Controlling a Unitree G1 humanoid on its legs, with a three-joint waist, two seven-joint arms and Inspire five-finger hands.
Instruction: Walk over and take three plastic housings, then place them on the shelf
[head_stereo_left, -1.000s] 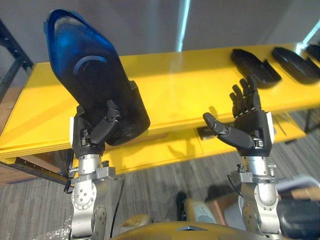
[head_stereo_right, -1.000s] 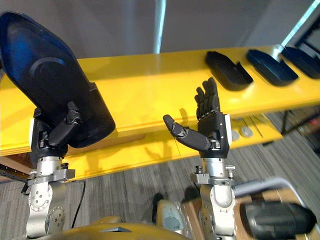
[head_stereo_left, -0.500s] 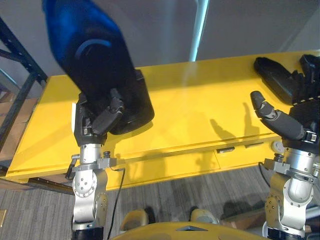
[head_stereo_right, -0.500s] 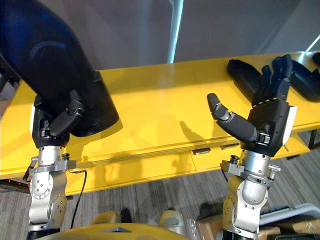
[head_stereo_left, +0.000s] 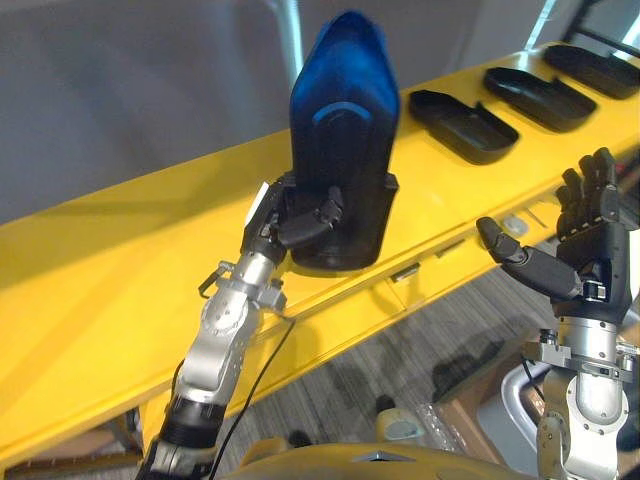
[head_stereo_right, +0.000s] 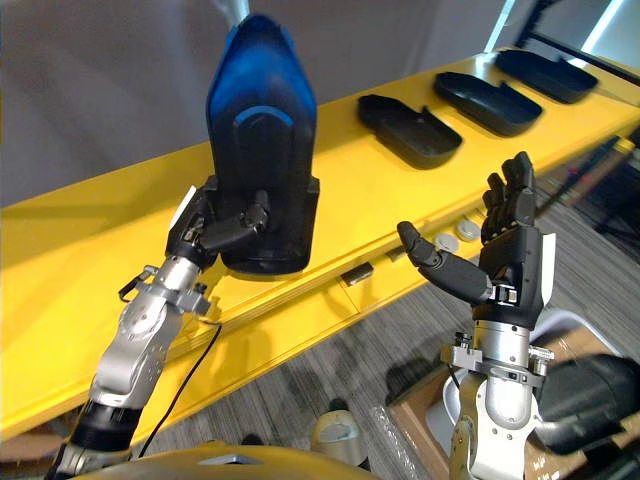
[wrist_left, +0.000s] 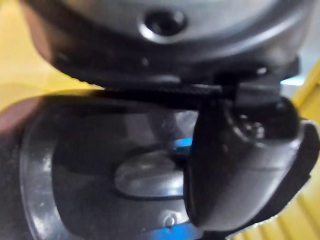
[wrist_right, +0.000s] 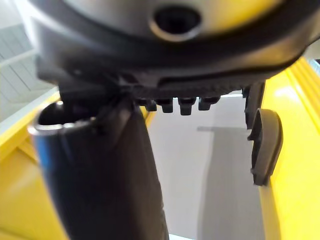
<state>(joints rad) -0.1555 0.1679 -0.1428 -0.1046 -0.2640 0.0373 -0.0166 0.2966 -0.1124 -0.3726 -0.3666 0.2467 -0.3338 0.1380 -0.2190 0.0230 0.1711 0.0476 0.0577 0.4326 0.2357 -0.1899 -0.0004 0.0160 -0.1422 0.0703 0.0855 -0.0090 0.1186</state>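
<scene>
One housing (head_stereo_left: 342, 140), gripped (upright), left robot hand (head_stereo_left: 274, 220)

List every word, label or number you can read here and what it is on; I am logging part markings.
No text can be read in any view.
Blue-black housing held in the left hand: no print visible.
Three black housings lying on the yellow shelf: no print visible.
Small dark tab on the shelf's front edge: too small to tell whether it bears any text.
</scene>
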